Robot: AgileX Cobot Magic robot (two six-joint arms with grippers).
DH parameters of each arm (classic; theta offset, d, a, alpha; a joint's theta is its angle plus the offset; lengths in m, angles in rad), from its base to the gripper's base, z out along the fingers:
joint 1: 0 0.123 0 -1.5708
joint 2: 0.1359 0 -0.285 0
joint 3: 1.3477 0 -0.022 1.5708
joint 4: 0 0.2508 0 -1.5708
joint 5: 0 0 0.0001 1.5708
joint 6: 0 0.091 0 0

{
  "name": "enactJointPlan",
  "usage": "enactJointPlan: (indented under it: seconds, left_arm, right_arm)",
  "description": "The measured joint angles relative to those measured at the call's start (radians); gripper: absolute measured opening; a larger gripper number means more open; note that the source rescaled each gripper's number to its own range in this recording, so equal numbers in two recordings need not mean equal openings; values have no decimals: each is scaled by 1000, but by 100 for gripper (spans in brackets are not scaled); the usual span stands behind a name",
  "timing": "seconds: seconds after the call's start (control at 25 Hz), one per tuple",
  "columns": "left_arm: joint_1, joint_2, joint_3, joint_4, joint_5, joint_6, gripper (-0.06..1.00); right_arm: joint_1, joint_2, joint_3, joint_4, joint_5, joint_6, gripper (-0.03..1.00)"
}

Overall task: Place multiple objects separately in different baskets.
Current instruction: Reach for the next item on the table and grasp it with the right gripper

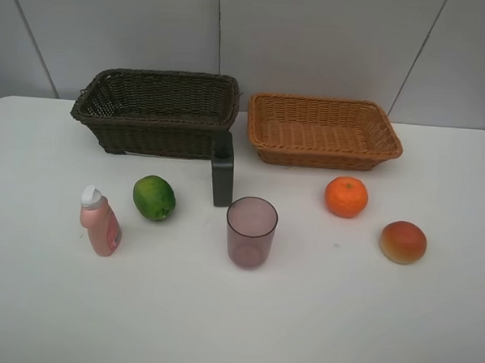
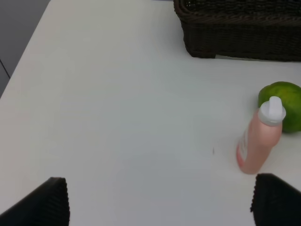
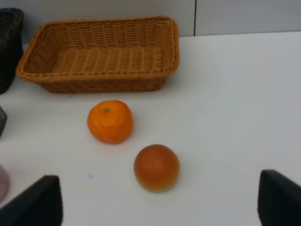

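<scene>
On the white table stand a pink white-capped bottle (image 1: 100, 222), a green round fruit (image 1: 154, 197), a dark grey bottle (image 1: 222, 175), a translucent purple cup (image 1: 251, 231), an orange (image 1: 346, 196) and a red-orange peach-like fruit (image 1: 403, 242). The dark brown basket (image 1: 157, 110) and the light tan basket (image 1: 322, 130) stand empty at the back. My left gripper (image 2: 160, 207) is open, short of the pink bottle (image 2: 257, 141) and green fruit (image 2: 287, 101). My right gripper (image 3: 157, 207) is open, short of the peach (image 3: 156, 167) and orange (image 3: 110, 121). Neither arm shows in the exterior view.
A grey panelled wall stands behind the baskets. The dark basket (image 2: 240, 28) shows in the left wrist view and the tan basket (image 3: 101, 54) in the right wrist view. The table's left edge (image 2: 23, 56) shows in the left wrist view.
</scene>
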Motion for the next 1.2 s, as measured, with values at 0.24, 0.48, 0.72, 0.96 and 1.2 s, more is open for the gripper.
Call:
enactJointPlan:
  seconds: [0.24, 0.48, 0.72, 0.96, 1.2]
  left_arm:
    - [0, 0, 0, 0, 0, 0, 100]
    - [0, 0, 0, 0, 0, 0, 100]
    - [0, 0, 0, 0, 0, 0, 100]
    - [0, 0, 0, 0, 0, 0, 100]
    - [0, 0, 0, 0, 0, 0, 100]
  right_arm:
    - [0, 0, 0, 0, 0, 0, 85]
    - [0, 0, 0, 0, 0, 0, 85]
    - [0, 0, 0, 0, 0, 0, 85]
    - [0, 0, 0, 0, 0, 0, 85]
    - [0, 0, 0, 0, 0, 0, 85]
